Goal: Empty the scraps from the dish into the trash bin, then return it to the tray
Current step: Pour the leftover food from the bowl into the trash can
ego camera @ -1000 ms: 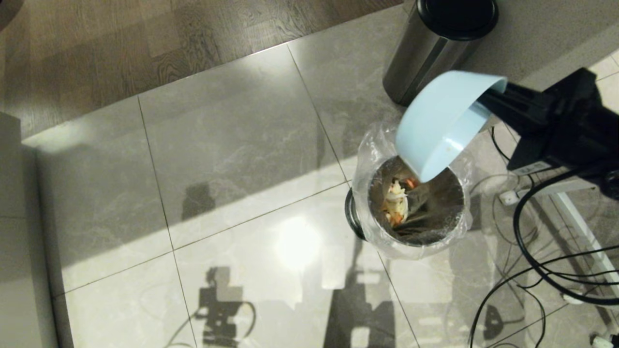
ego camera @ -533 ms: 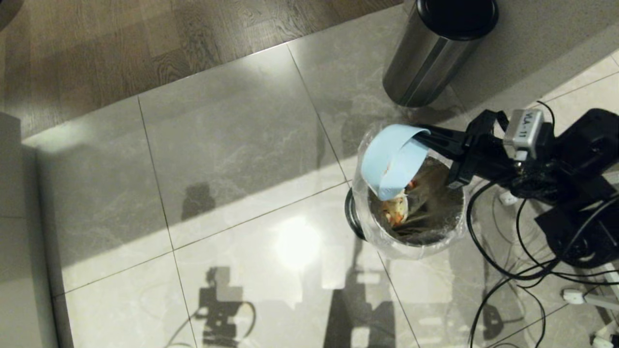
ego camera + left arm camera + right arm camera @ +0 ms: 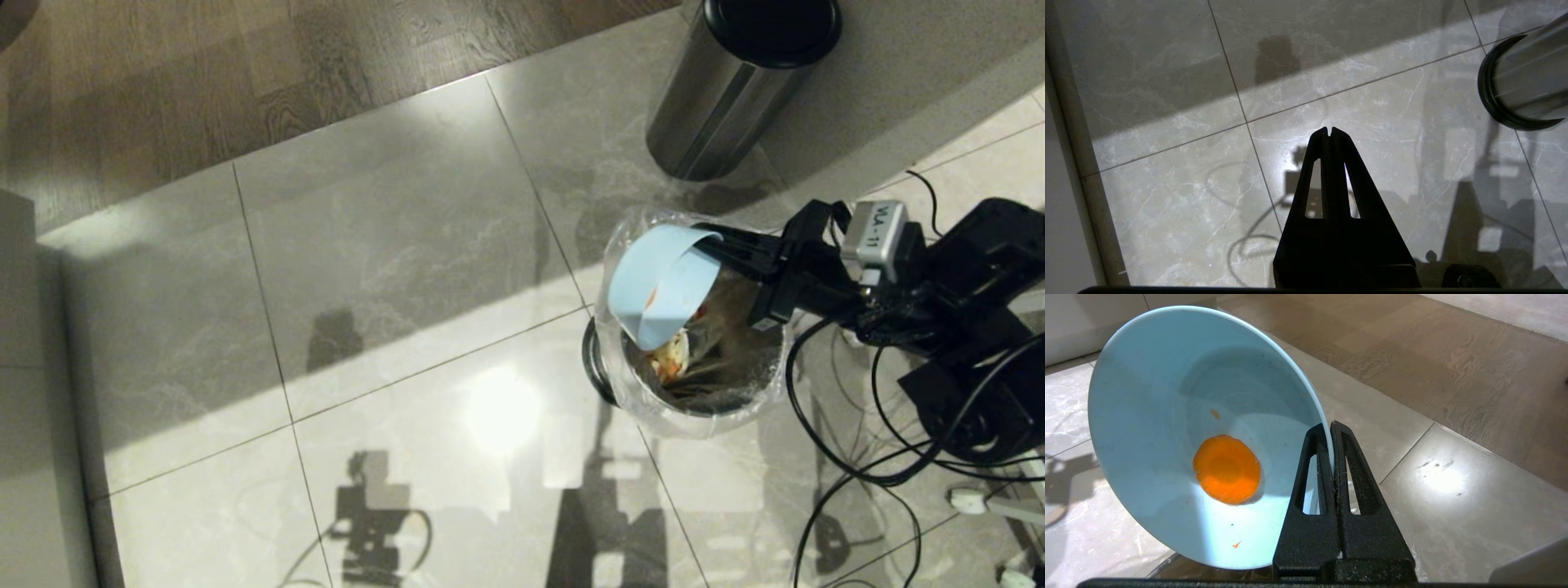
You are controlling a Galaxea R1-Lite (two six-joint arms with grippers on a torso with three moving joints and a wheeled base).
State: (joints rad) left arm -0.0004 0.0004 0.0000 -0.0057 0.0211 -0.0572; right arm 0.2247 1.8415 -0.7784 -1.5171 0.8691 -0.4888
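R gripper (image 3: 1331,428) clamped on bowl (image 3: 1180,428) rim, right of center in head view, tipped over bin (image 3: 694,392). Bowl looks light, stiff, slick; rim pinch best. L gripper (image 3: 1329,131) closed, empty.

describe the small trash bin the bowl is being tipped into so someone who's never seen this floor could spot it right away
On the grey tiled floor, look right of centre, just in front of the tall black-lidded steel bin. The small trash bin is the short, open-topped one there. Unlike its neighbour, it has a crinkly clear bag over its rim and food scraps inside.
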